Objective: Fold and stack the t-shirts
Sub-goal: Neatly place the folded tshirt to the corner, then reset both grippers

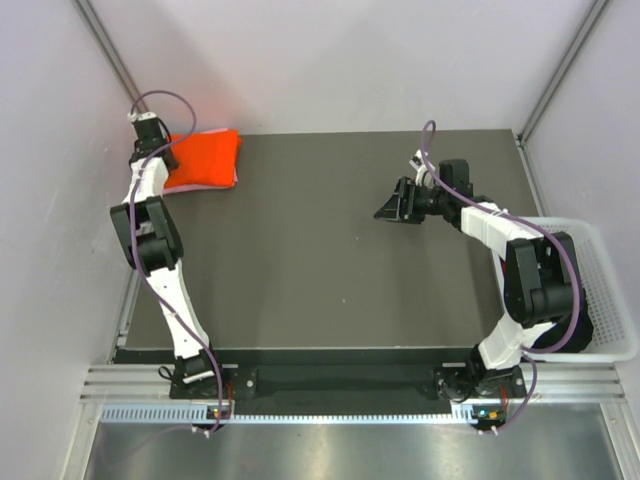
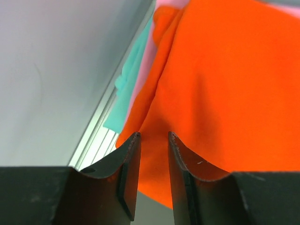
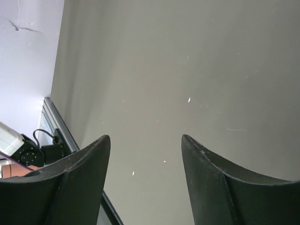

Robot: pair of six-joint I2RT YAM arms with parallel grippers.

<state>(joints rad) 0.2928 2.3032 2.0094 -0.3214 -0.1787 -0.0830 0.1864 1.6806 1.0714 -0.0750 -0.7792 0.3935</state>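
The bright orange-red t-shirt (image 1: pixel 205 158) lies folded at the table's far left corner, on top of a stack. The light pink t-shirt (image 1: pixel 235 177) shows only as a thin edge under it; in the left wrist view the orange-red shirt (image 2: pixel 225 84) fills most of the frame and the pink one (image 2: pixel 146 70) is a strip beside it. My left gripper (image 1: pixel 168 152) hovers at the stack's left edge, its jaws a narrow gap apart (image 2: pixel 152 136) with nothing clamped between them. My right gripper (image 1: pixel 392 207) is wide open and empty (image 3: pixel 145 138) over bare table, right of centre.
A teal cloth (image 2: pixel 125 89) sticks out under the pink layer by the wall rail. A white lattice basket (image 1: pixel 610 300) stands off the table's right edge. The dark table (image 1: pixel 320 270) has walls close on the left and at the back.
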